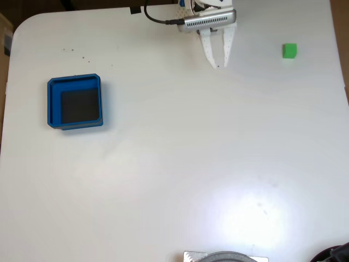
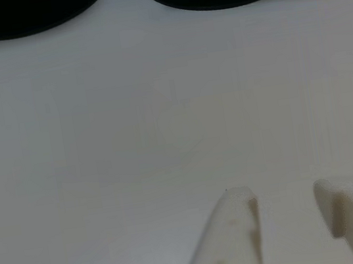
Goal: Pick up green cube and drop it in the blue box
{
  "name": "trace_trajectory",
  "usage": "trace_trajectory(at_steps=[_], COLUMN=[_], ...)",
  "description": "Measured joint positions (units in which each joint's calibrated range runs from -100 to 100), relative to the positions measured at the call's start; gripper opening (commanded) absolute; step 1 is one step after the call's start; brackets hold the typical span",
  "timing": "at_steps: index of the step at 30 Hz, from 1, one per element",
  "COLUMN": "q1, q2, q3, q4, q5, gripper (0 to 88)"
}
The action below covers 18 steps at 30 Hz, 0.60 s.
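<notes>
Smooth glossy white table point(image 1: 163, 164), matt white plastic jaws, ribbed metal casing point(image 1: 210, 21).

The arm reaches in from the top edge of the fixed view. Its white gripper point(image 1: 219, 66) points downward in that view. The jaws stand slightly apart, holding nothing.

The arm's end piece is white plastic, ending in two long, tapering white fingers point(image 1: 208, 52) with dark specks near the tips. Across it lies a silver-grey, ribbed, bar-shaped module point(image 1: 210, 21) with a row of small vents, and a black cable point(image 1: 155, 18) plugs into its end. In the other view the fingers point(image 2: 235, 236) look cream-white, matte, with blunt squared tips.
</notes>
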Motion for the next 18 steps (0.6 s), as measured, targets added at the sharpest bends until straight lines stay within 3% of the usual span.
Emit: trace_trajectory(at_steps=[18], q1=[0.0], q2=[14.87], q3=[-20.4], q4=[0.0], q5=[0.0], gripper=[2.1])
